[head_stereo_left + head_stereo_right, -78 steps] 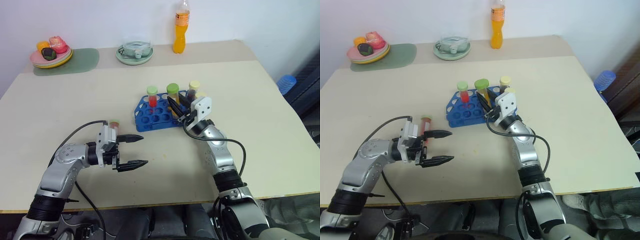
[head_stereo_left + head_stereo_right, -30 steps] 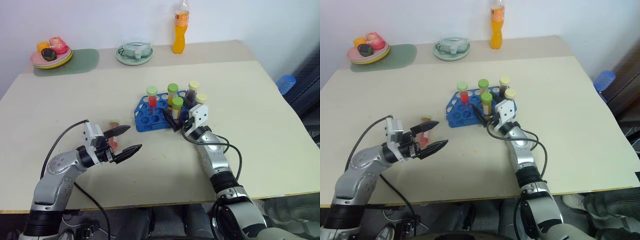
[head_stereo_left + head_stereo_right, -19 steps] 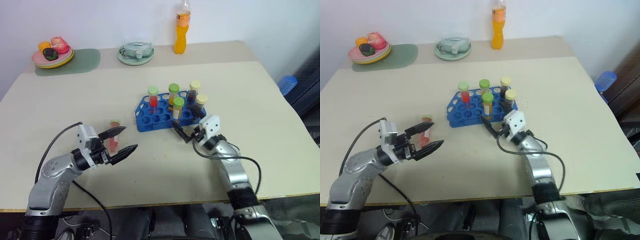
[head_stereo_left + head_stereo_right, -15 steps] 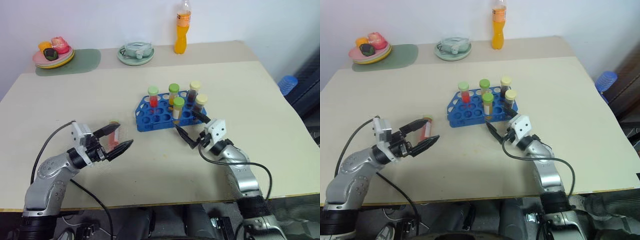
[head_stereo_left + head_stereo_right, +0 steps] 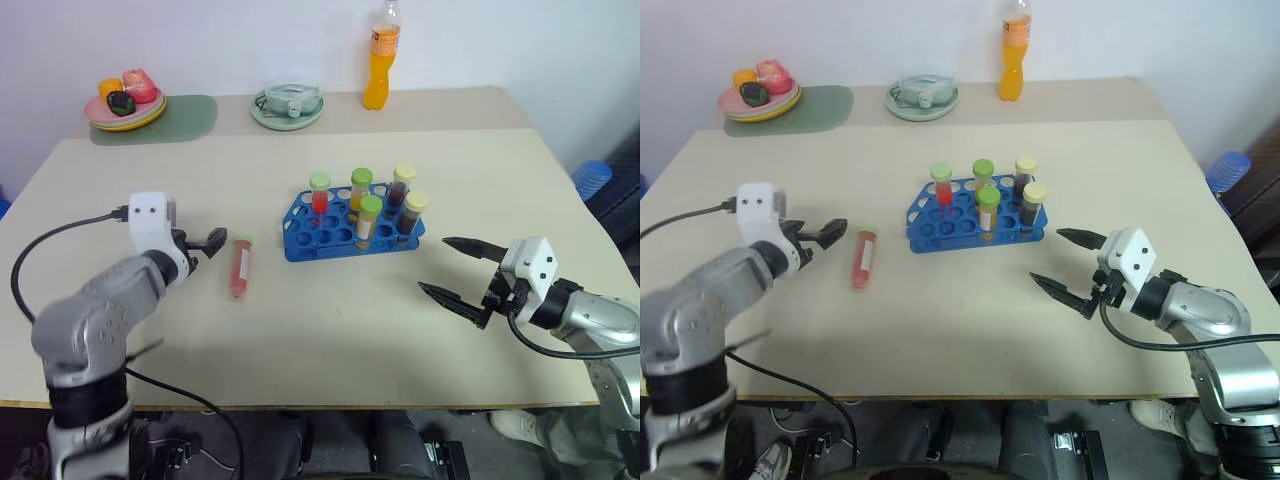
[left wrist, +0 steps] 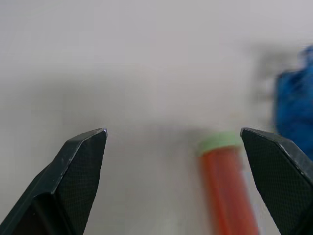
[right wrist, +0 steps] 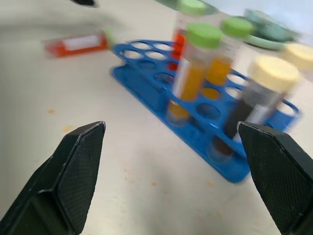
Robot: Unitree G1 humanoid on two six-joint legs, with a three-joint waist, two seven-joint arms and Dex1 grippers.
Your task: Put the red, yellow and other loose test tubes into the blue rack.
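Red tube [image 5: 240, 265]: lying loose on the counter [image 5: 300, 330], at 9 o'clock from the rack [image 5: 345, 228]; label writing unreadable. Just off the left gripper [image 5: 212, 240], jaws apart, not touching.
Rack: five capped tubes upright; lower ends of the front ones show below the top plate.
Right gripper [image 5: 458, 274]: jaws apart, empty, at 4 o'clock from the rack.

Blurred in the left wrist view: red tube [image 6: 226, 188], cut off by the edge. Only a smudge of the blue rack [image 6: 295, 117] at the side there. Left end effector [image 5: 212, 240] mostly hidden behind its own white wrist block from the head. Blue thing [image 5: 594, 178] past the table [image 5: 300, 330] cut off at the edge. Too small to tell: stuff on the far plate [image 5: 125, 115] and in the bowl [image 5: 287, 106].
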